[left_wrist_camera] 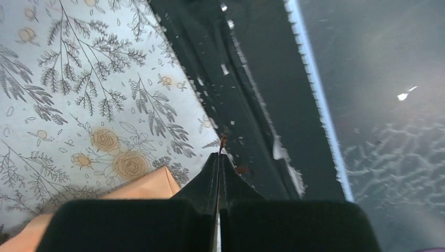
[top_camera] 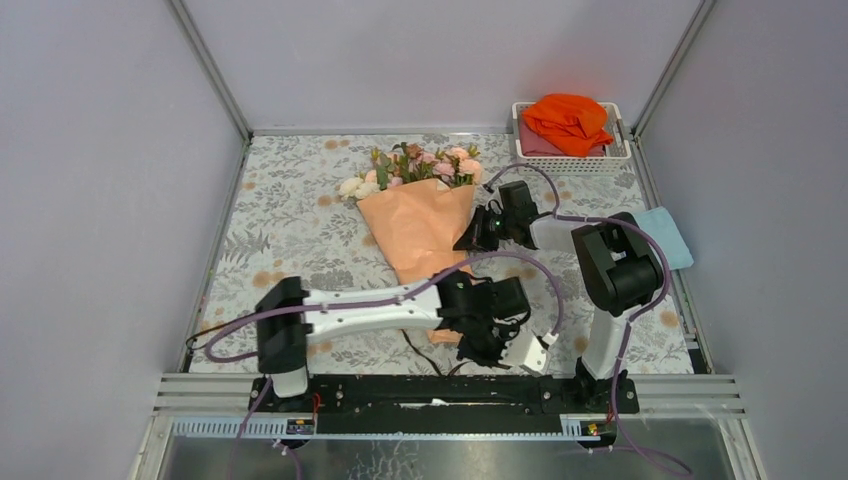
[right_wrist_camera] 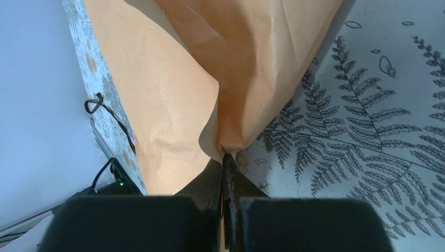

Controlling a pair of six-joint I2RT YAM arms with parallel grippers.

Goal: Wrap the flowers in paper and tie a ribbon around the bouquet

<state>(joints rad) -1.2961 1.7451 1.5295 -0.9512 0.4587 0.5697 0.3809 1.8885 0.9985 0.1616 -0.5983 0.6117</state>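
High rear overview; two close wrist views, paper (right_wrist_camera: pixel 173 79) shared

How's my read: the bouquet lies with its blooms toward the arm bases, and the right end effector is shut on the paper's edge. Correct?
Not quite: the top external view shows the bouquet lying with its flowers toward the far side, away from the arm bases. The right end effector is shut on the edge of the paper, as stated.

Lab test cell; plain grey walls (top_camera: pixel 100 150); aluminium frame (top_camera: pixel 210 68).
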